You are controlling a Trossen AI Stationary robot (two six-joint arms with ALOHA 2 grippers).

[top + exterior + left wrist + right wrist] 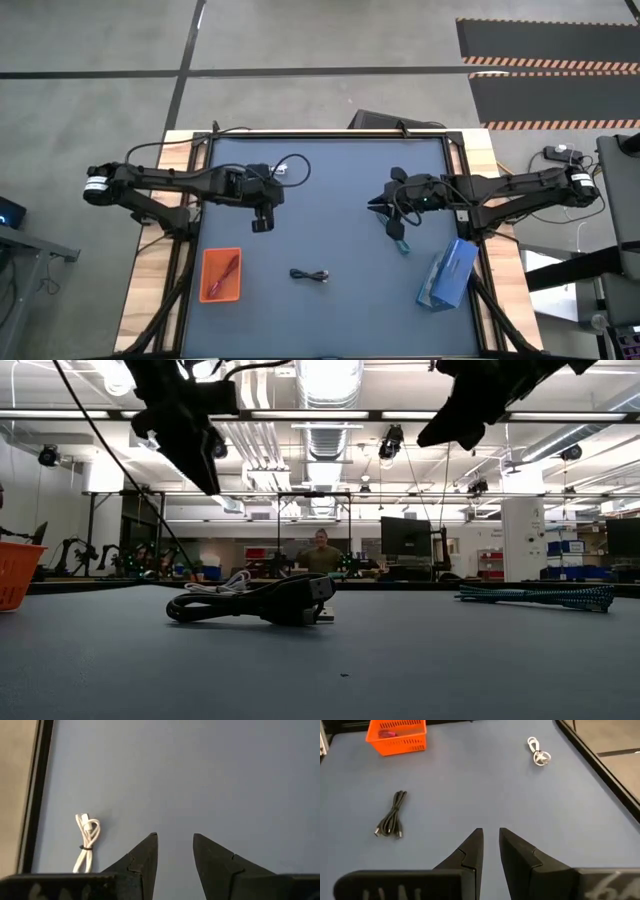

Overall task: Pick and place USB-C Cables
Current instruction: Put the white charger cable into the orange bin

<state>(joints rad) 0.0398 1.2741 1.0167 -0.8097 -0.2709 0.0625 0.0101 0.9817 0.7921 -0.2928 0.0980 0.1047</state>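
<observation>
Overhead, both grippers empty, the left part open, the right nearly closed.

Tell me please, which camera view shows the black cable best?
The low view shows the black cable best: it lies close to the camera, large, with its loops and plug plain. The right wrist view shows it whole but small. The high view shows only a tiny dark bundle. The left wrist view does not show it.

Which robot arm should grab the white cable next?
Probably the left. The left gripper hangs open near the white cable, on its side of the table; the right gripper is farther away.
</observation>
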